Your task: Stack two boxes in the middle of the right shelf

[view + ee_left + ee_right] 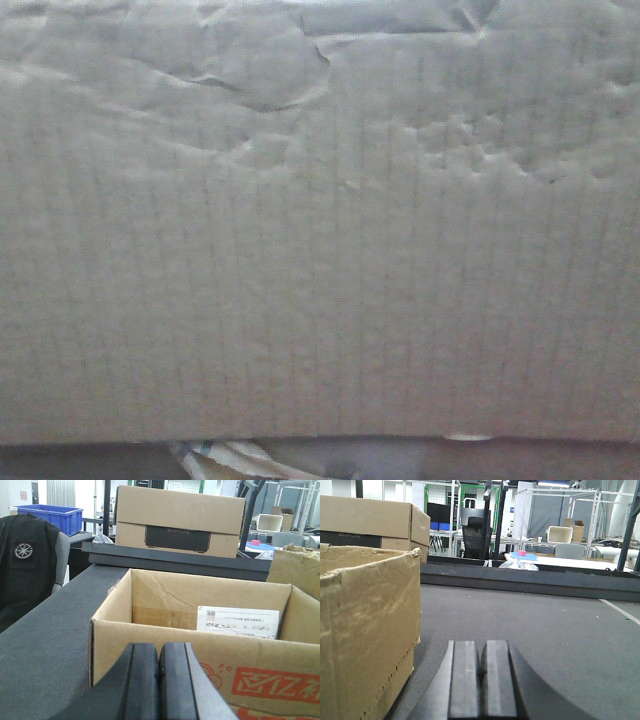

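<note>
A tan corrugated box side [320,280], creased and dented, fills the front view. In the left wrist view my left gripper [159,650] is shut and empty, just in front of an open tan box [225,650] with red print and a white label inside. A second tan box [295,572] shows at the right edge. In the right wrist view my right gripper [482,647] is shut and empty over the carpet, to the right of a worn tan box [365,630]. The steel shelf is in the background of both wrist views.
The boxes stand on a dark grey carpeted surface [545,625] with a raised dark ledge [175,560] at the back. A closed carton with a black label [177,522] sits on that ledge. A blue bin [52,515] and a black jacket [25,565] are at the left.
</note>
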